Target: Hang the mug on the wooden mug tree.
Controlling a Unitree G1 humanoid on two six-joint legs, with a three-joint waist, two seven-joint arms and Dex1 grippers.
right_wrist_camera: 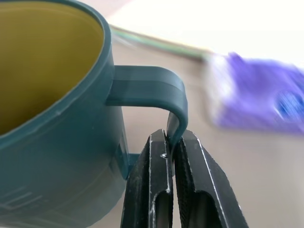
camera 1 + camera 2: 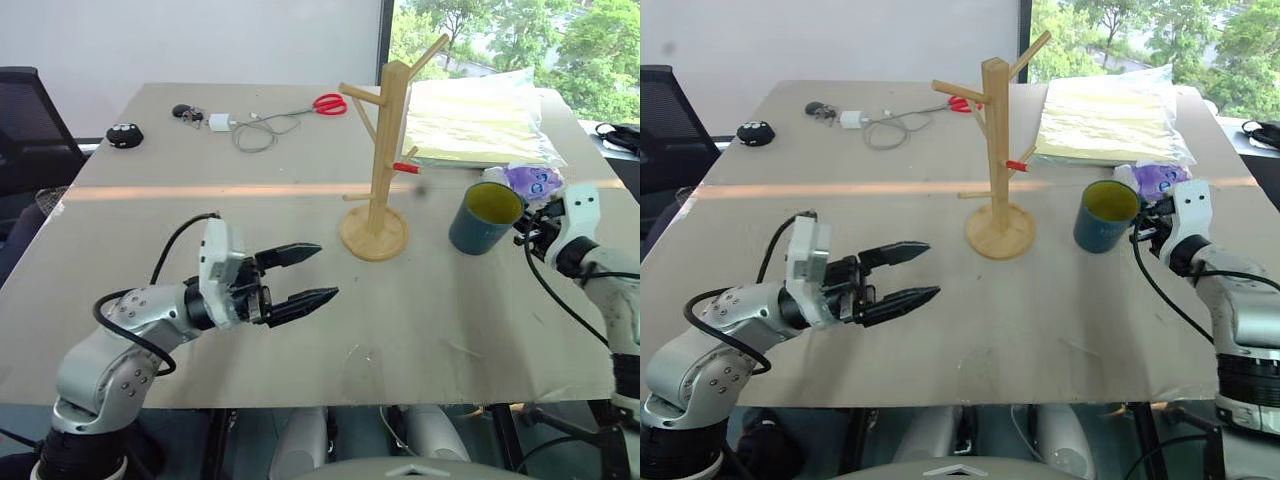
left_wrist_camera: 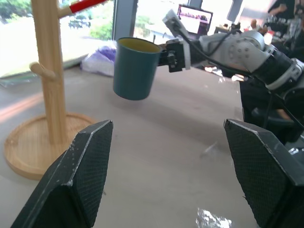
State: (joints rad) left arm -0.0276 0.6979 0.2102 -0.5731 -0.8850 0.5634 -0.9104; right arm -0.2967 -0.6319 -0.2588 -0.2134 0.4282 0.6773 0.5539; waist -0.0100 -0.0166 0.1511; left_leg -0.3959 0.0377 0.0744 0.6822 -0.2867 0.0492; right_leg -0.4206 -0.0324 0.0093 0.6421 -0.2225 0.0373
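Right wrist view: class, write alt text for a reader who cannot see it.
The right tool is shut on the handle of the teal mug, whose inside is yellow. A blurred purple packet lies on the table behind.

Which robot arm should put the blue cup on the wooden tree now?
The right one, probably. Its right gripper is already shut on the mug by the handle, lifted just right of the wooden mug tree. The left gripper is open, holding nothing.

Head pair looks down over the table (image 2: pixel 300 330); both wrist cameras see the mug (image 3: pixel 135 69), only the right one close.
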